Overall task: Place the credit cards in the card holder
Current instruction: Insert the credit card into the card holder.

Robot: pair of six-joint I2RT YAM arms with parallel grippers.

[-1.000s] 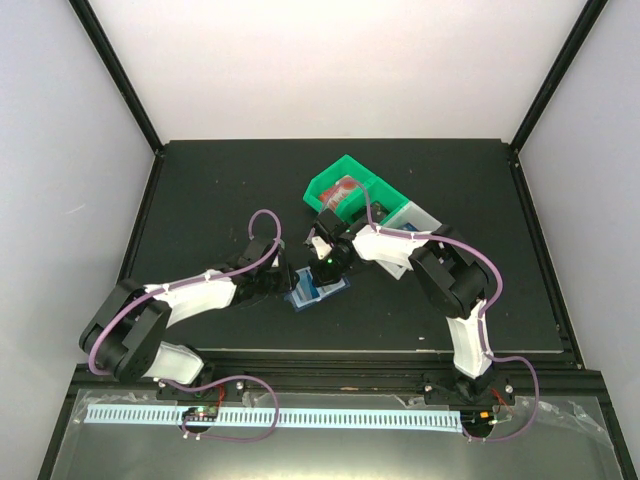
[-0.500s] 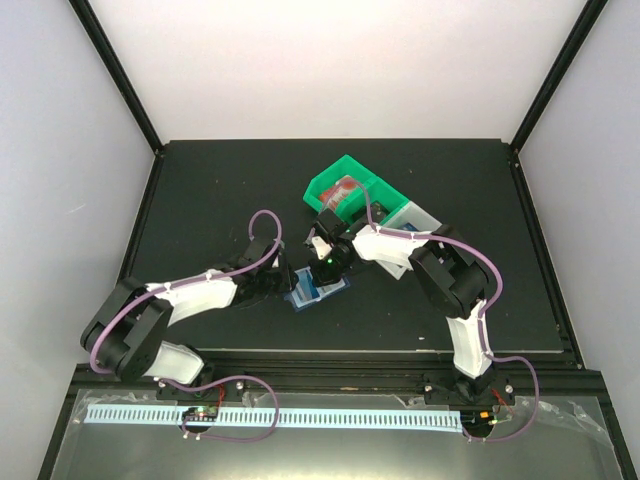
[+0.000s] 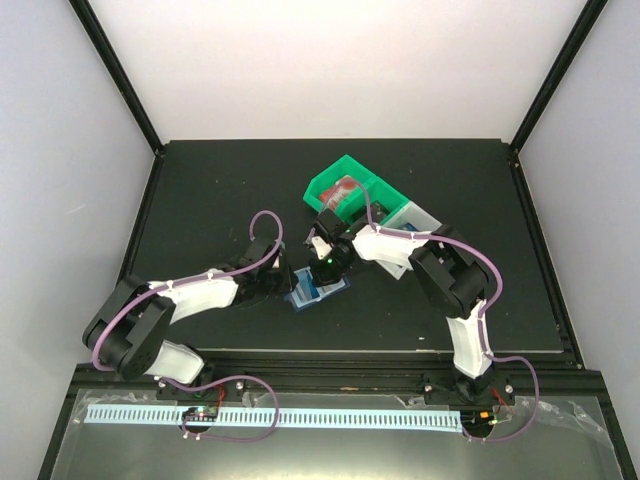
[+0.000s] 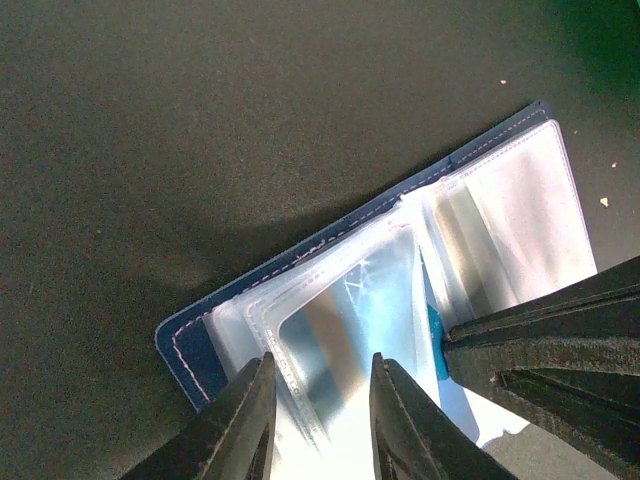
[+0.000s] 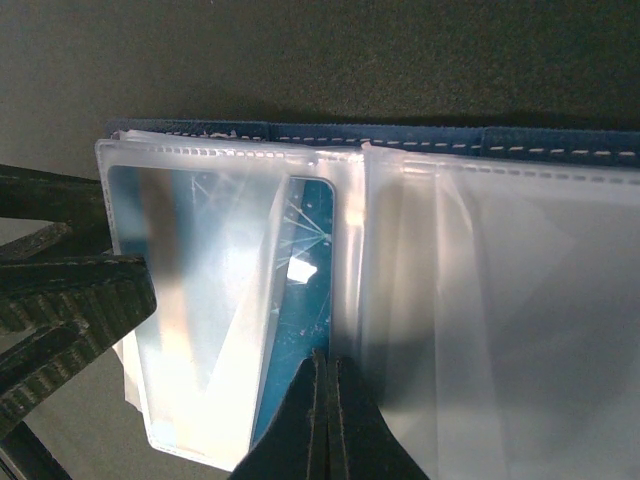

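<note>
Barely anything has moved; only the left arm has eased a touch, so the insertion looks near its last nudge. The blue card [image 5: 300,260] sits mostly inside a clear sleeve of the open holder [image 3: 322,293], which lies between the arms. The right gripper [image 5: 326,370], fingers closed together, touches the card's near edge. The left gripper [image 4: 320,365], narrowly parted, rests over that sleeve's outer end. A red card [image 3: 343,190] waits in the tray [image 3: 352,163] behind

left arm [image 3: 195,291] | edged slightly right toward card holder [image 3: 322,292] | small shift only

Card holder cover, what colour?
Dark blue card holder cover with pale stitching; left wrist view shows it best.
</note>
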